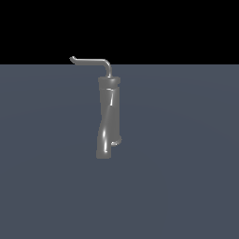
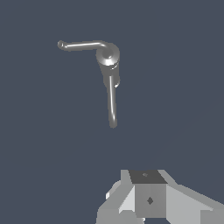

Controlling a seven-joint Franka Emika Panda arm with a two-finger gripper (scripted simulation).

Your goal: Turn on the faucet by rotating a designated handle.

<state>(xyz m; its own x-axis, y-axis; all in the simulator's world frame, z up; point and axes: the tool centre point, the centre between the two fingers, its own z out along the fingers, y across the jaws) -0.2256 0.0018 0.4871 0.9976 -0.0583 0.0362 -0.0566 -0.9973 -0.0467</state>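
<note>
Handle [image 1: 91,60] untouched; faucet [image 1: 108,116] standing alone on worktop [image 1: 186,163]. Gripper [image 2: 148,199] hovering well apart, spread indeterminable. Approach, rotation outstanding.

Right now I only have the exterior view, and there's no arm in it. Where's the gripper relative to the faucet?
Observer: The wrist view shows the gripper in the foreground, apart from the faucet and touching nothing.
Operator: Is it open?
Observer: I cannot tell. Only its grey and white housing shows, with no clear fingertips.
Operator: Anything about the handle I'm missing?
Observer: Seen from above, the handle leaves the cap sideways, and a second slim bar runs off at roughly a right angle to it.
</note>
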